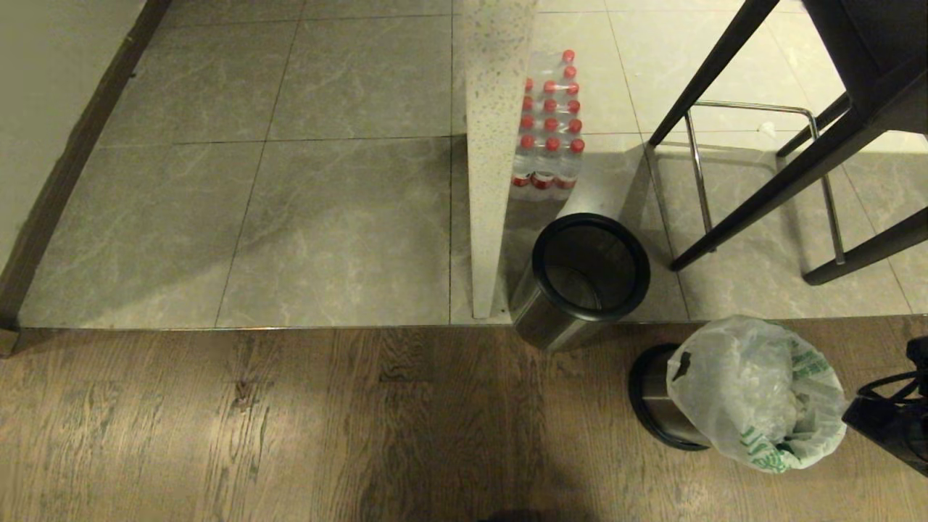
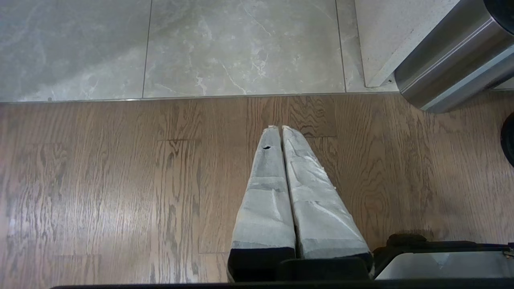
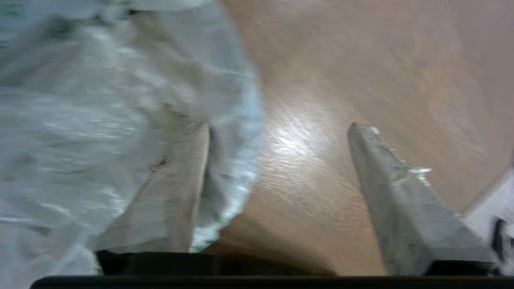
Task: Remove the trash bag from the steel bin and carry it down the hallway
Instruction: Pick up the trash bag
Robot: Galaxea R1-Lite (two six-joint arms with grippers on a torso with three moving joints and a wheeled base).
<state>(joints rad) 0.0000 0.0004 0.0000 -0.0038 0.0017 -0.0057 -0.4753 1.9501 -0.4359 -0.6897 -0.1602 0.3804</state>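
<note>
Trash bag (image 1: 754,395) seated in steel bin (image 1: 656,399) on wood floor. Right gripper (image 3: 277,132) spread wide beside bag, nothing held. Best grasped at bunched rim, lifted straight up. Left gripper (image 2: 281,128) closed, parked.

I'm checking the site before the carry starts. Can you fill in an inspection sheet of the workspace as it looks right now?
Surface: wood floor nearest, grey tile floor beyond.
Job's things: trash bag sits in its steel bin, bulging over the rim.
Clutter: empty second bin; pack of red-capped water bottles.
Grippers: right gripper open beside the bag, holding nothing; left gripper shut over wood floor.
Cables: black cable on the right arm.
Surroundings: speckled stone panel, stool legs, wall with dark skirting.
</note>
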